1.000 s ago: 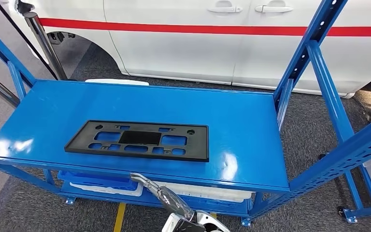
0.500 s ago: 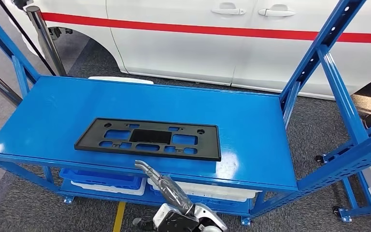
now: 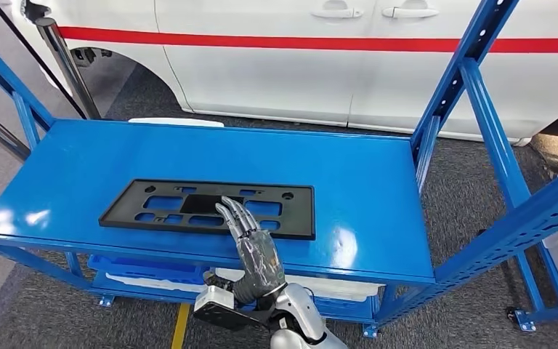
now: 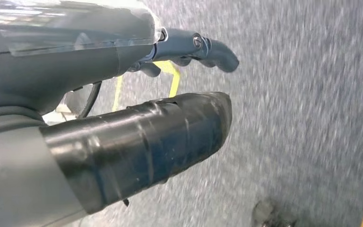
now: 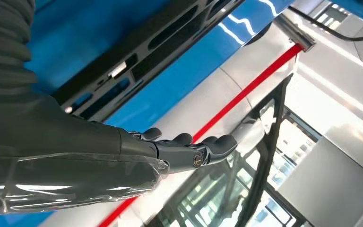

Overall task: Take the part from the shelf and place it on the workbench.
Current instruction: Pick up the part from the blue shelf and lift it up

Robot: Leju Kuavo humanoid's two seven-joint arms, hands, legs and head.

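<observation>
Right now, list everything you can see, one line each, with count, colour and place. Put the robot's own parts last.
Part: one, black, flat frame with cut-outs, lying on the shelf top toward its front.
Shelf: one, blue metal, top deck ahead of the robot, with perforated uprights.
Trays: several, blue and white, on the lower level under the deck.
Car: one, white with a red stripe, behind the shelf.
Post: one, silver, on the left, by the car.
Floor: grey carpet, with a yellow line below the shelf.
Right hand: one, dark grey, fingers extended over the part's front edge, holding nothing.
Left hand: one, dark grey, hanging over the floor.
</observation>
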